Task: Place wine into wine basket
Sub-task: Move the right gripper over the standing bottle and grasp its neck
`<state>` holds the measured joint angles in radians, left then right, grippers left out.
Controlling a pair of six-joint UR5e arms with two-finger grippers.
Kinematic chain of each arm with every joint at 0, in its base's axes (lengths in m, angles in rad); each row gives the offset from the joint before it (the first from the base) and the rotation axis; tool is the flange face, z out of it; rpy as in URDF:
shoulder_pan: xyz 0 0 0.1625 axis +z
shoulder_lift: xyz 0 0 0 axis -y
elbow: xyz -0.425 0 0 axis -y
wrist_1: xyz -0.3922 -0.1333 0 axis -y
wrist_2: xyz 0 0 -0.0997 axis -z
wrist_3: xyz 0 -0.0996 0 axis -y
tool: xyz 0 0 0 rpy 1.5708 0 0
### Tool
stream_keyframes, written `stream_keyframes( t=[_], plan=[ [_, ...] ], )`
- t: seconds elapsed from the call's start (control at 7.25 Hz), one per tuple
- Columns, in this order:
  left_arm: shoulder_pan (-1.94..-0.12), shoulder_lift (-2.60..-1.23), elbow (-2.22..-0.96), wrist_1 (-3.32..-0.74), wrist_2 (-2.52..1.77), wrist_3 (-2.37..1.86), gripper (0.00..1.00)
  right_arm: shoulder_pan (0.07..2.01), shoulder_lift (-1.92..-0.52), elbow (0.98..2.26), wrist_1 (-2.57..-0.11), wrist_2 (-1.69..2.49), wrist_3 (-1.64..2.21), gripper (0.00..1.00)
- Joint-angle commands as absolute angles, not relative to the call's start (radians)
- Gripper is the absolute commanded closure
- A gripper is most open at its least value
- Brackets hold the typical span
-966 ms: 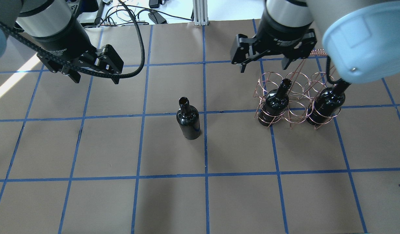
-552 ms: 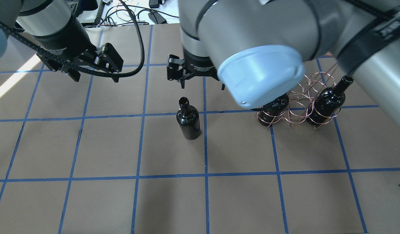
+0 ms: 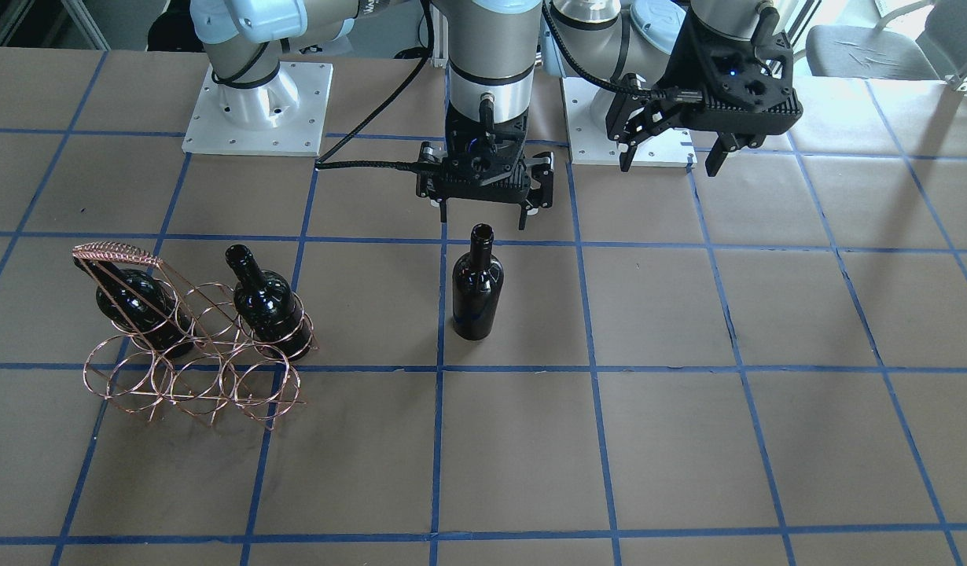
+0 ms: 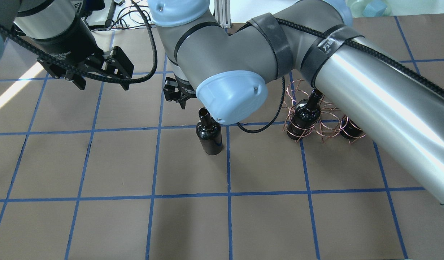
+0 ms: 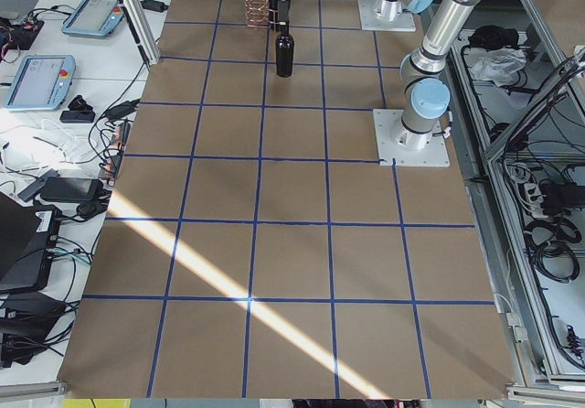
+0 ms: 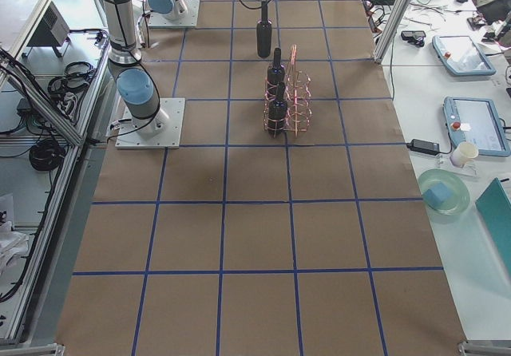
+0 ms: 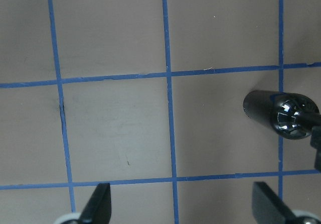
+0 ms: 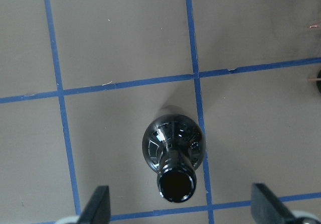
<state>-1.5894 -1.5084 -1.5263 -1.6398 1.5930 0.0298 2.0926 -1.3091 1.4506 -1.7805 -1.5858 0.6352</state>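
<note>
A near-black wine bottle (image 3: 476,283) stands upright alone at mid-table, also in the overhead view (image 4: 208,133) and the left wrist view (image 7: 281,114). My right gripper (image 3: 483,222) is open and hovers just above and behind its mouth. In the right wrist view the bottle (image 8: 174,153) sits between the open fingers (image 8: 98,206). In the overhead view my arm hides most of this gripper. The copper wire wine basket (image 3: 193,385) holds two more bottles (image 3: 134,303) (image 3: 267,303) in its end rings. My left gripper (image 3: 670,165) (image 4: 103,85) is open and empty above the table.
The brown table (image 4: 265,224) has a blue tape grid. Two arm base plates (image 3: 255,110) are at the robot's side. Cables (image 4: 135,14) and a metal post (image 4: 222,14) lie past the far edge. Tablets (image 5: 37,79) sit on a side bench.
My right arm has swung from above the basket to the left, and its open gripper now hangs over the lone bottle. The left gripper has barely moved.
</note>
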Motion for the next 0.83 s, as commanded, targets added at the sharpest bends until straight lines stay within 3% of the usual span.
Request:
stream_keyframes(
  t=[0.0,0.41,0.69],
  plan=[
    [-1.588,-1.508,-1.526,-1.64,1.594,0.032,0.0,2.088,-1.307,1.506,-1.834,-1.589,0.627,0.0],
    [-1.588,-1.508,-1.526,-1.64,1.595,0.032,0.0,2.088,-1.296,1.522,-1.851,-1.589,0.637,0.01],
    [-1.588,-1.508,-1.526,-1.64,1.595,0.034,0.0,2.088,-1.284,1.523,-1.88,-1.591,0.637,0.15]
  ],
)
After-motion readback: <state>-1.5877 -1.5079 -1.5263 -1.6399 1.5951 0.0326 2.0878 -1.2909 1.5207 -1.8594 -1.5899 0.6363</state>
